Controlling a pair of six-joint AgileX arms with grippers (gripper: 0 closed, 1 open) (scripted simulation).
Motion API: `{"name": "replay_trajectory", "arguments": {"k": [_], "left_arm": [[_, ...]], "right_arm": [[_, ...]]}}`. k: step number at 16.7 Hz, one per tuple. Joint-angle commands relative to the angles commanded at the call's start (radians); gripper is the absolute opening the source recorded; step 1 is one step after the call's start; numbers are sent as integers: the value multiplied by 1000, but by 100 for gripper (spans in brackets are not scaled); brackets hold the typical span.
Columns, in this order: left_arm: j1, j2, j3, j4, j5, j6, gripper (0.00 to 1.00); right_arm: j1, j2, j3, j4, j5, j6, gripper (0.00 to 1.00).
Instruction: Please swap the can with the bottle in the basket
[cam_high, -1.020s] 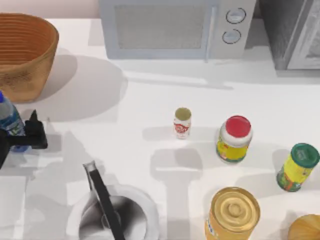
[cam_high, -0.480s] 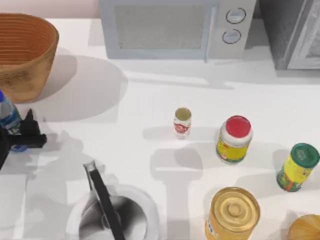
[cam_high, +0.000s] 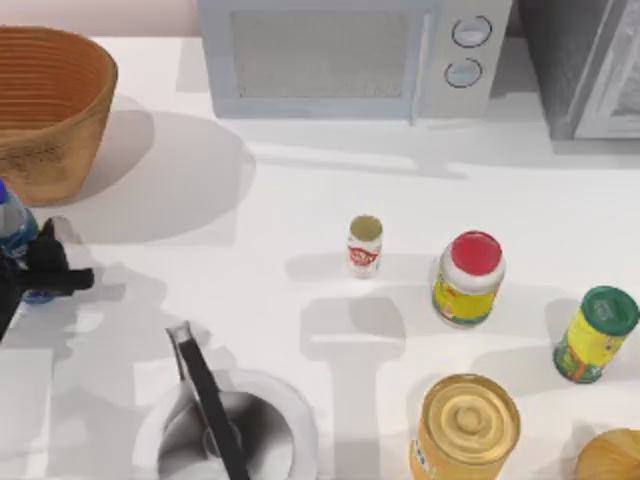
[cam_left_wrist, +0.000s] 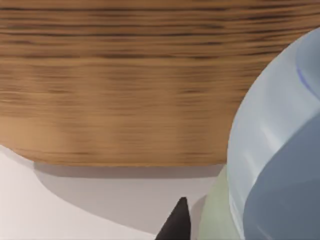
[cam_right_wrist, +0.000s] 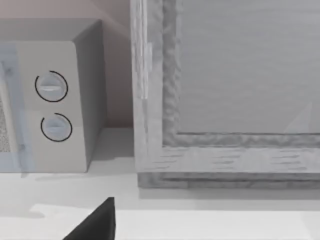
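Observation:
The clear-blue bottle (cam_high: 12, 232) is at the table's far left edge, with my left gripper (cam_high: 35, 268) shut on it. It stands just in front of the orange-brown wicker basket (cam_high: 50, 100) at the back left. In the left wrist view the bottle (cam_left_wrist: 280, 150) looms close beside the basket's ribbed wall (cam_left_wrist: 125, 85), with one dark fingertip (cam_left_wrist: 175, 225) showing. The small white can (cam_high: 365, 246) with red marks stands upright mid-table, far from both grippers. My right gripper (cam_right_wrist: 97, 225) shows as a dark tip facing the microwave (cam_right_wrist: 50, 100).
A microwave (cam_high: 350, 55) and a grey cabinet (cam_high: 590, 60) line the back. A red-capped jar (cam_high: 468, 278), a green-capped jar (cam_high: 595, 335) and a large gold-lidded tin (cam_high: 467, 425) stand at the right. A white pot with a black handle (cam_high: 225, 430) sits front left.
My left gripper has held the bottle at about the same spot, at the table's left edge. The can and the jars have stayed put.

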Motion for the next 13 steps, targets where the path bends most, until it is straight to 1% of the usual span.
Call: {"name": "replay_trajectory", "arguments": {"k": [1,10,13], "left_arm": [[0,0,0,0,0,0,0],[-1,-1,-1,-2,0,1,0],[-65,-35,12,-65,21,-1,0]], "right_arm": [[0,0,0,0,0,0,100],[0,0,0,0,0,0,100],[0,0,0,0,0,0,100]]}}
